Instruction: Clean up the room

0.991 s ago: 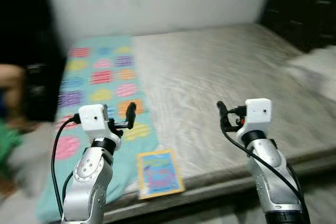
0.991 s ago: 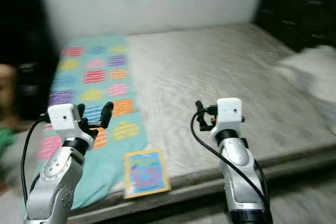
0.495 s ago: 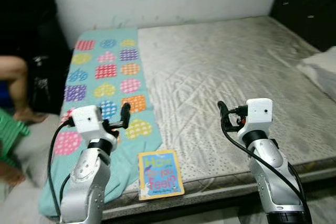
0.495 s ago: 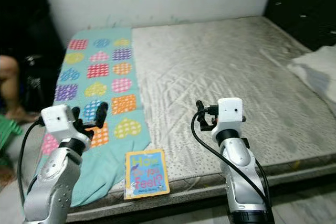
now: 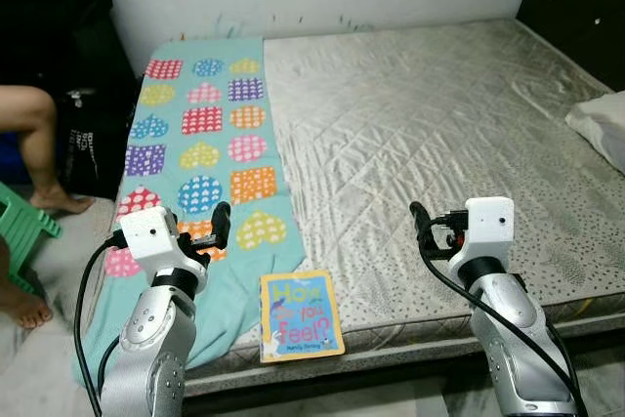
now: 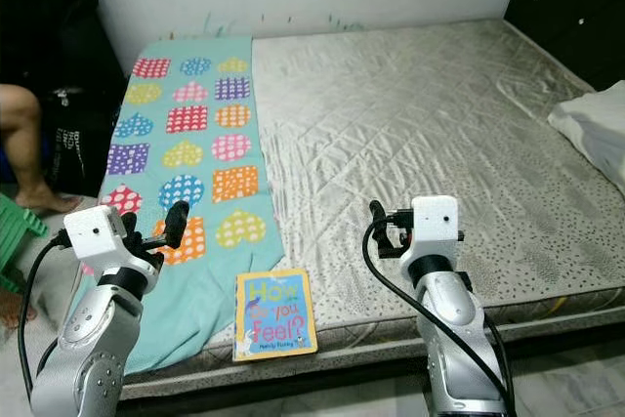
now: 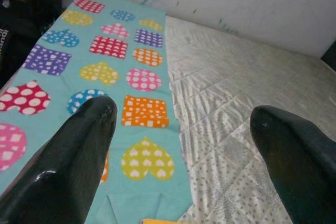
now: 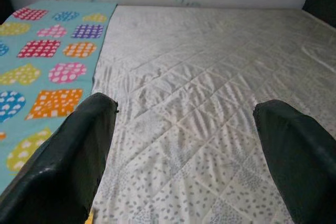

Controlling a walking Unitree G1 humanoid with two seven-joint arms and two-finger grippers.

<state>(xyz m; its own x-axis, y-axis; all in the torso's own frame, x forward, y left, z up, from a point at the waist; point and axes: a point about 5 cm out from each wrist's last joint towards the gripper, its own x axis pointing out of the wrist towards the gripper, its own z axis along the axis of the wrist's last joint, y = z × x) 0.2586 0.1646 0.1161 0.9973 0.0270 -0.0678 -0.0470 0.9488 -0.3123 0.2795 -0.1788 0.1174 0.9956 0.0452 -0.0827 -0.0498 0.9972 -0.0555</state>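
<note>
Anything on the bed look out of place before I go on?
Yes. A children's book lies at the mattress's near edge, its lower end at or just past the lip. The patterned blanket spills over the left side. Both hands are open.

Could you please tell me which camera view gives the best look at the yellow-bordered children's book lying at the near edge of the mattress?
The left eye view: the yellow-bordered children's book lies whole there, its cover lettering sharp. The right eye view shows it whole too, similarly clear. The left wrist view catches just a yellow sliver of its edge, and the right wrist view a tiny yellow corner.
</note>
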